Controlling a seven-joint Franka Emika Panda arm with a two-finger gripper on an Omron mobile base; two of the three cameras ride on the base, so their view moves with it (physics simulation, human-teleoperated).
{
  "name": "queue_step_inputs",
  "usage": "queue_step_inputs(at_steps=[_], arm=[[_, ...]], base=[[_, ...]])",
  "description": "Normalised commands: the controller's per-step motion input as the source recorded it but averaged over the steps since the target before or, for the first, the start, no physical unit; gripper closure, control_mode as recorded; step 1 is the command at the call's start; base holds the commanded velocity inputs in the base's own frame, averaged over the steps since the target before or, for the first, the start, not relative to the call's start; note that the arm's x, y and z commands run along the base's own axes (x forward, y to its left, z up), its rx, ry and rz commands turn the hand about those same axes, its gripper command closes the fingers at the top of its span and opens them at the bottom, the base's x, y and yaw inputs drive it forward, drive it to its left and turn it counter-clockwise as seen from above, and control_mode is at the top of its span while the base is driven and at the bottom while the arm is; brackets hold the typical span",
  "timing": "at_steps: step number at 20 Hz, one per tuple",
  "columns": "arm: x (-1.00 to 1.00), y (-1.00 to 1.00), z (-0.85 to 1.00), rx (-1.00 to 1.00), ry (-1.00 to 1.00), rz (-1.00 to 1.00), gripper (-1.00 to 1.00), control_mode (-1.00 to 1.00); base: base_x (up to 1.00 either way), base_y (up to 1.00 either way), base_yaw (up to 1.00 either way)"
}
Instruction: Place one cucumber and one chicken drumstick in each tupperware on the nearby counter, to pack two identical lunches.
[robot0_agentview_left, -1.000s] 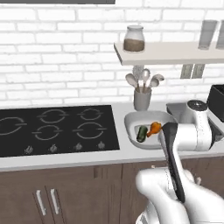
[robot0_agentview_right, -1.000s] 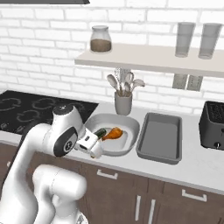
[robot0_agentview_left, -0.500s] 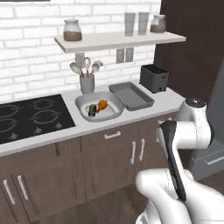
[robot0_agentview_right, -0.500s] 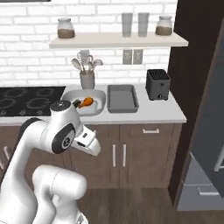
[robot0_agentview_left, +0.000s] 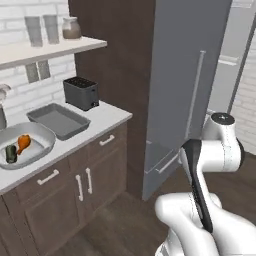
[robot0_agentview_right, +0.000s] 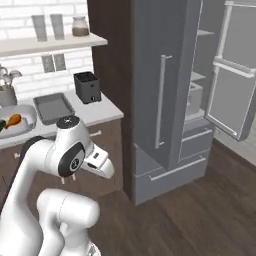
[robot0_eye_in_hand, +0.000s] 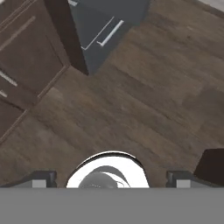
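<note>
The gripper (robot0_eye_in_hand: 111, 177) points down at the wooden floor (robot0_eye_in_hand: 144, 100), its two dark finger tips (robot0_eye_in_hand: 43, 178) set far apart at the bottom of the hand view, jaws spread wide with nothing between them. In that view the floor planks run under the hand, with brown cabinet doors (robot0_eye_in_hand: 26, 48) at the upper left and a grey drawer front with a bar handle (robot0_eye_in_hand: 109, 33) at the top. In the left base view the arm (robot0_agentview_left: 210, 160) is folded low in the right foreground, well apart from the counter (robot0_agentview_left: 100, 122), which sits at the left over brown cabinets with silver handles. On the counter's left end lies the pale rounded tupperware basin (robot0_agentview_left: 40, 150), and inside it an orange chicken drumstick (robot0_agentview_left: 22, 142) rests just beside a dark green cucumber (robot0_agentview_left: 11, 153). To the right of the basin, close beside it, sits the darker grey rectangular tray (robot0_agentview_left: 57, 120); I see nothing in it. Further right and farther back stands a black toaster (robot0_agentview_left: 81, 92) against the brick wall, under a white shelf (robot0_agentview_left: 45, 50) holding two glasses and a jar. Right of the counter rises a tall dark panel, then a grey fridge (robot0_agentview_left: 190, 75). In the right base view the fridge's far door (robot0_agentview_right: 232, 90) stands open, showing shelves inside, and the basin (robot0_agentview_right: 17, 131), the drumstick (robot0_agentview_right: 12, 120) and the tray (robot0_agentview_right: 52, 107) show at the far left.
</note>
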Motion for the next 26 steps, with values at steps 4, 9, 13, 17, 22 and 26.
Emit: queue_step_inputs(at_steps=[4, 9, 13, 17, 22, 26], arm=[[0.0, 0.0, 0.0, 0.0, 0.0, 0.0, -1.0, 1.0], [0.0, 0.0, 0.0, 0.0, 0.0, 0.0, -1.0, 1.0], [0.0, 0.0, 0.0, 0.0, 0.0, 0.0, -1.0, 1.0], [0.0, 0.0, 0.0, 0.0, 0.0, 0.0, -1.0, 1.0], [0.0, 0.0, 0.0, 0.0, 0.0, 0.0, -1.0, 1.0], [0.0, 0.0, 0.0, 0.0, 0.0, 0.0, -1.0, 1.0]], base=[[0.45, -1.0, -0.61], [0.75, -1.0, -0.51], [0.98, -1.0, -0.41], [1.0, -1.0, -0.25], [1.0, -0.89, 0.03], [1.0, -0.91, 0.08]])
